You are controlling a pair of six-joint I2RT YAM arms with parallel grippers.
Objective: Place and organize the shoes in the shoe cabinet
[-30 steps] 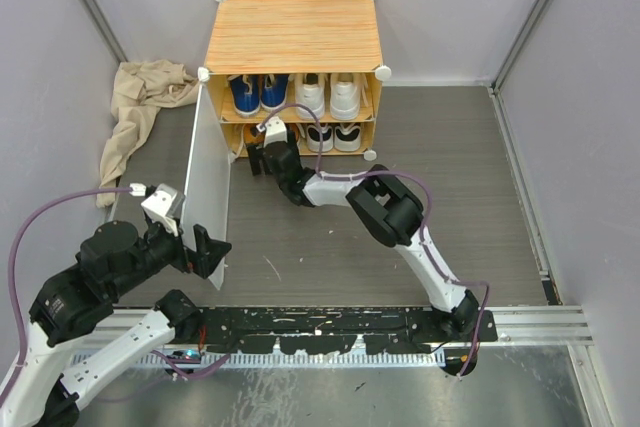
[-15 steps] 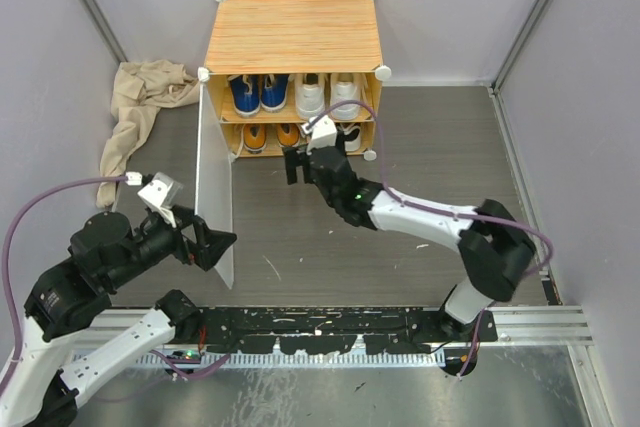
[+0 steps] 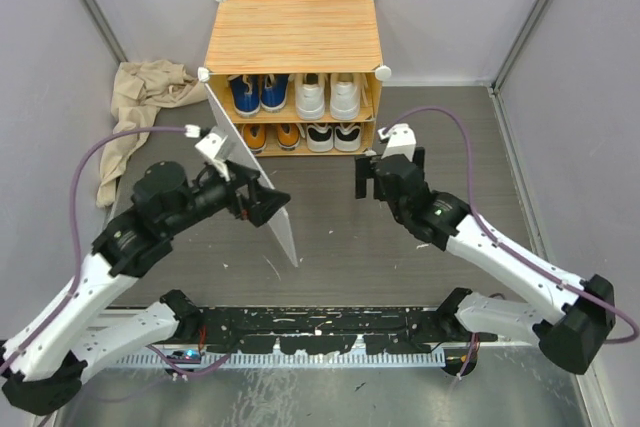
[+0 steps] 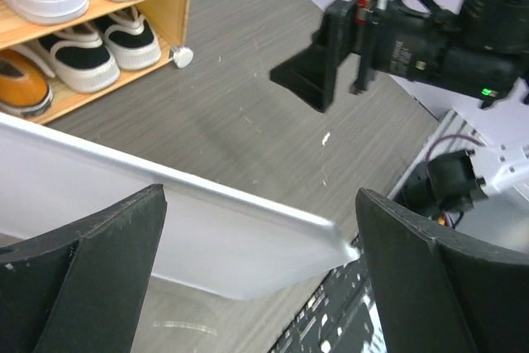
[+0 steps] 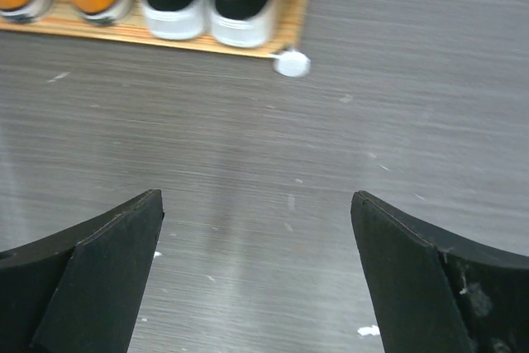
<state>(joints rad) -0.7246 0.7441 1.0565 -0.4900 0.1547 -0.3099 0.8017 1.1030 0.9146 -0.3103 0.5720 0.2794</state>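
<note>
Left gripper [image 4: 260, 196]: released, jaws spread wide with nothing clamped. The edge of the door panel [image 3: 284, 237] runs across the gap just beyond the fingertips; I cannot tell whether it touches them.
Right gripper [image 5: 254, 197]: released, jaws at full spread, with only bare table [image 5: 273, 155] between them. It hangs above the floor, apart from everything.
Door panel: pale grey-white and hinged at the cabinet's left front corner. It is swung out toward 5 o'clock in the top view, standing between the two arms.
Shoe cabinet [image 3: 293, 32]: at 12 o'clock on the table against the back wall, front open. From the right gripper it lies toward 11 o'clock.
Upper shelf: blue sneakers [image 3: 258, 92] on the left, white sneakers [image 3: 328, 95] on the right, toes outward.
Lower shelf: orange sneakers [image 3: 274, 135] on the left, black sneakers [image 3: 334, 135] with white toes and laces on the right.
Corner knob [image 5: 293, 64]: white, at the lower right front corner, just beside the black pair.
Cloth [image 3: 140, 107]: beige and crumpled, on the table at 9 o'clock of the cabinet.
</note>
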